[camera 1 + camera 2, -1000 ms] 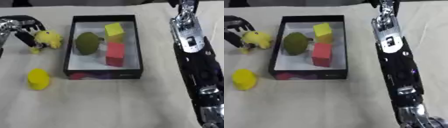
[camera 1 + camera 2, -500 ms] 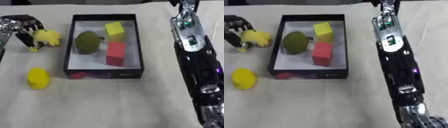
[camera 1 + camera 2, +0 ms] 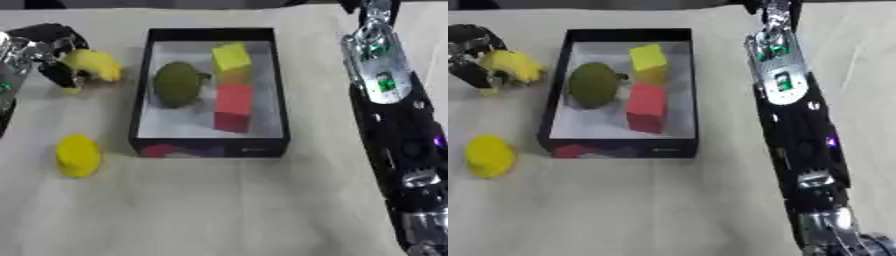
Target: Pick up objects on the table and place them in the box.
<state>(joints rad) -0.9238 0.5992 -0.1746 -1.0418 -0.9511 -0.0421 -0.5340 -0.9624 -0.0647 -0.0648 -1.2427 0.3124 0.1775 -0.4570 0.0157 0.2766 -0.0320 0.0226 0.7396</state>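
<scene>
In the left eye view, the left hand [image 3: 48,52] was at the upper left of the desk [image 3: 227,205], and its dark fingers were curled around a yellow toy [image 3: 92,64]. The toy was inside the hand's grasp, with its body sticking out on the side towards the box [image 3: 210,145]; it seemed to be slightly above the cloth, but this is hard to judge. The black box stood just beside it, to the right, without touching it. Inside the box there were an olive-green round object [image 3: 178,84], a yellow block [image 3: 230,56] and a red block [image 3: 234,107]; the two blocks lay along the right wall, the yellow one farther away. A second yellow object [image 3: 78,155] lay on the desk near the front left corner of the box, well apart from the hand.

In the right eye view, the right arm [image 3: 794,115] stretched along the right side of the box, from the far edge to the lower right corner. The right hand itself was at most partly visible at the far end of the arm, so whether it was apart or together cannot be told.
</scene>
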